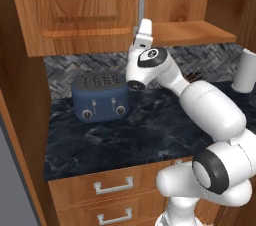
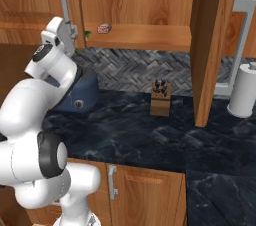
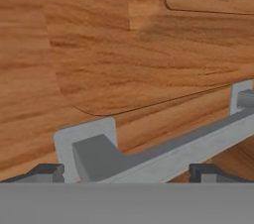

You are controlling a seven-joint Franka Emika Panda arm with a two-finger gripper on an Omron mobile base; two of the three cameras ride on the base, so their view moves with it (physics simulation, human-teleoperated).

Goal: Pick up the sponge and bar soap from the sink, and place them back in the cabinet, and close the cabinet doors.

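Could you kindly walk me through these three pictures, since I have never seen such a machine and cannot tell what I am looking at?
This is a computer-rendered kitchen with a white robot arm on a driving base. Two pictures come from cameras on the base, behind the arm to its left and right. The third comes from a camera on the hand, looking along the claw.

The claw is open and holds nothing. It is raised to the left cabinet door, and the hand view shows the door's silver handle lying between the two fingertips.

On the dark counter stand a blue toaster, a knife block and a paper towel roll. The cabinet is open, and the pinkish soap already lies on its shelf, with a small green thing beside it, possibly the sponge.
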